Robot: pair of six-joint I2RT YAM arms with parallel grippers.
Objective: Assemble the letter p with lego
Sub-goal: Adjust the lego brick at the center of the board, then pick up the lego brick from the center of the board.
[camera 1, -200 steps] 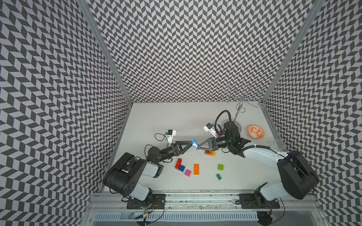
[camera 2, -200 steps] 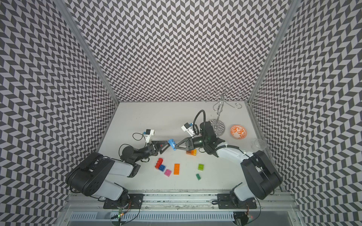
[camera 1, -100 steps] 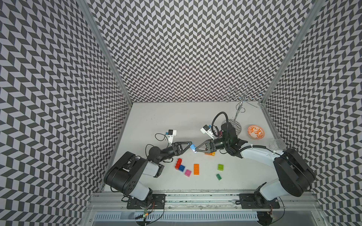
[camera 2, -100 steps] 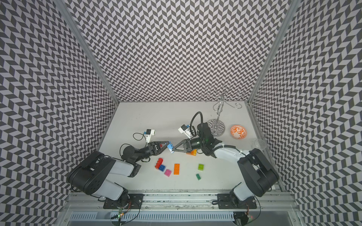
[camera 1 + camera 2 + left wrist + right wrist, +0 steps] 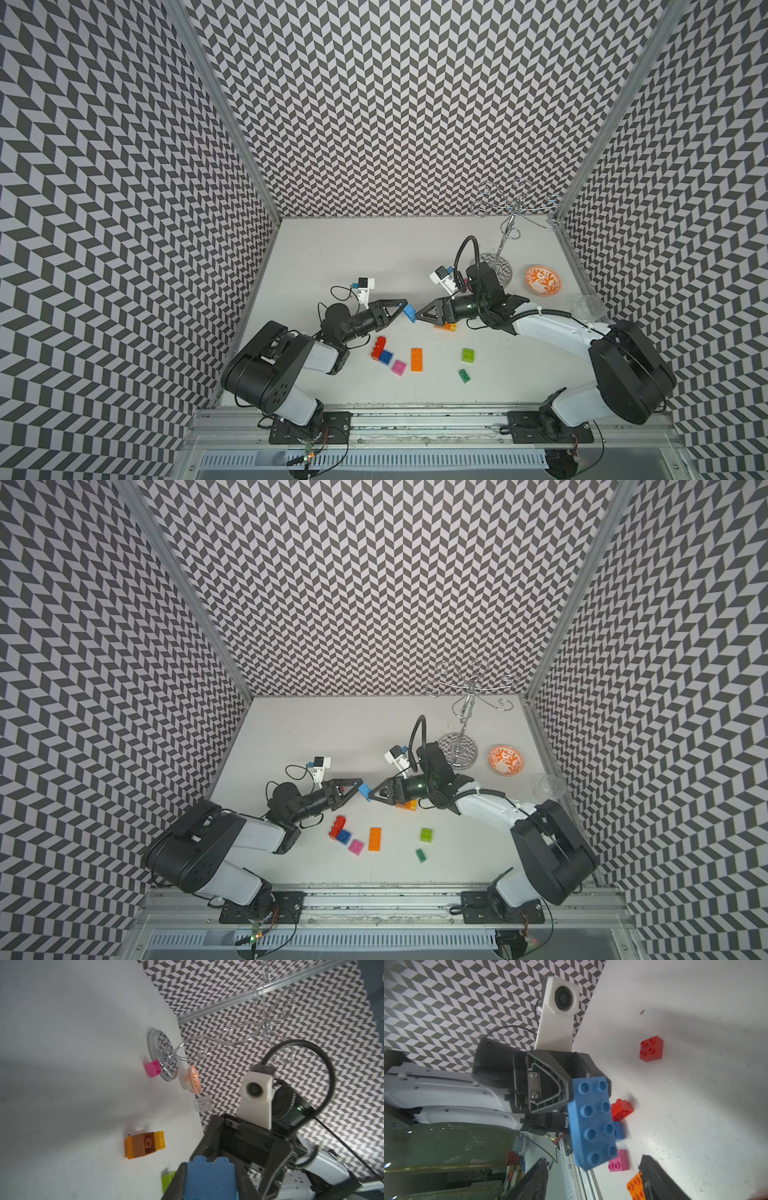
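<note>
The light blue brick (image 5: 410,312), an oblong with eight studs, is being gripped at one end by the left tool (image 5: 404,308). Its jaws are being kept narrow on the brick's sides, and the brick is being held clear of the worktop (image 5: 374,257). The right tool (image 5: 419,316) is being held tip to tip with the left one, and in the right wrist view its jaws are standing wide on either side of the brick's free end, apart from it.

Under the right tool a small stack of orange, brown and yellow bricks (image 5: 445,326) is lying on the worktop. It is being judged the only joined part so far, and no letter shape is being made out in it.

Between the left tool and the arm bases a red brick (image 5: 379,345), a blue brick (image 5: 386,356), a pink brick (image 5: 399,368) and an orange oblong (image 5: 417,359) are lying unbuilt. A lime brick (image 5: 468,354) and a green brick (image 5: 464,375) are lying on the base side of the right tool. Most of the building is being judged as left to do.
</note>
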